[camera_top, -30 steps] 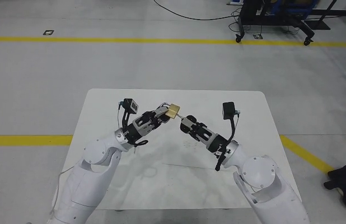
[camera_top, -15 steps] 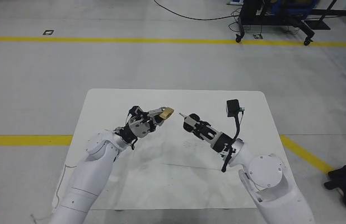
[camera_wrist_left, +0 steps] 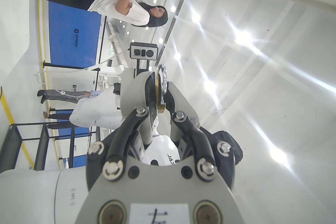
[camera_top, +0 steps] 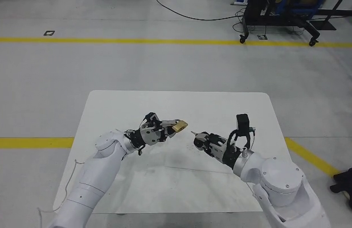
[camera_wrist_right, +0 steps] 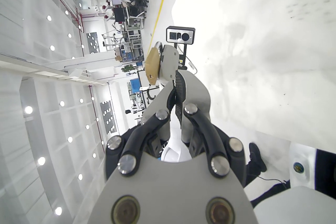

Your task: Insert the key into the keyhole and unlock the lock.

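Above the white rectangular table (camera_top: 136, 105), the left gripper (camera_top: 171, 127) is clenched on the small brass padlock (camera_top: 180, 124), holding it aloft by its flat faces. It looks heavy, hard and slick. Close by, not touching, the right gripper (camera_top: 199, 137) pinches the thin silver key (camera_top: 193, 134), light, stiff, likely to twist.

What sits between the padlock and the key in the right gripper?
Nothing. In the top view, only an air gap over bare table separates padlock from key.
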